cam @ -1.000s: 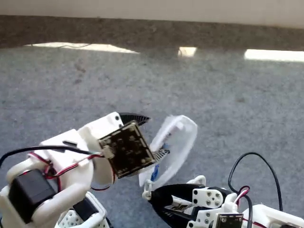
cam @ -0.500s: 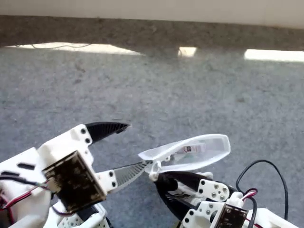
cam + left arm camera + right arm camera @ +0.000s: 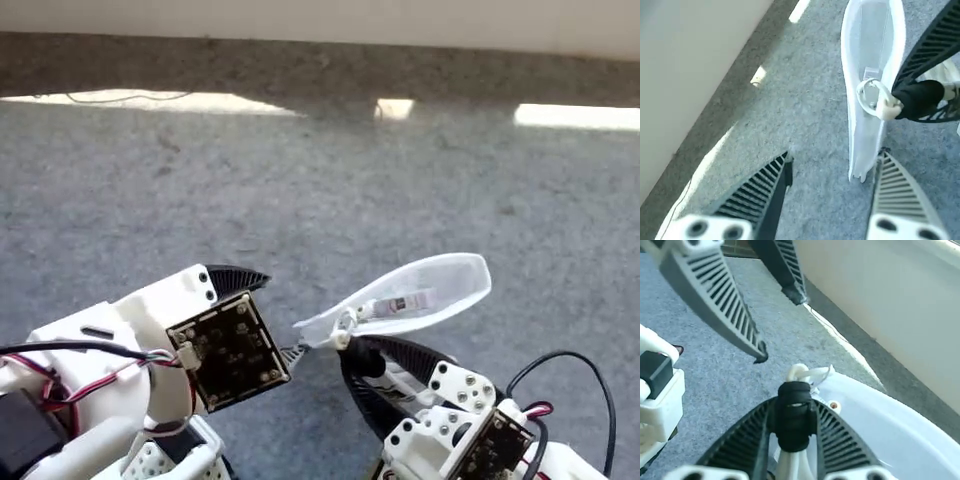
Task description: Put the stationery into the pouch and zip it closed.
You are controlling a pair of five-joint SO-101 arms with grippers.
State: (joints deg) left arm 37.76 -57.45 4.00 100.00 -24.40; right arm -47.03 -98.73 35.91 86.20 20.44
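Observation:
A translucent white pouch hangs above the grey carpet, tilted up to the right, with a small stationery item inside. My right gripper is shut on the pouch's near end at the ring pull; in the right wrist view the right gripper clamps that white pull and the pouch spreads beyond it. My left gripper stands open just left of that end. In the left wrist view the left gripper straddles the pouch's lower corner without touching it.
Grey carpet covers the floor out to a pale wall at the back. A thin cable lies along the wall's foot. Sunlit patches fall near the wall.
The pouch swung from hanging nearly upright to lying near level, pointing right, then tipped up a little. The left gripper turned at the wrist and stays open beside the pouch's end.

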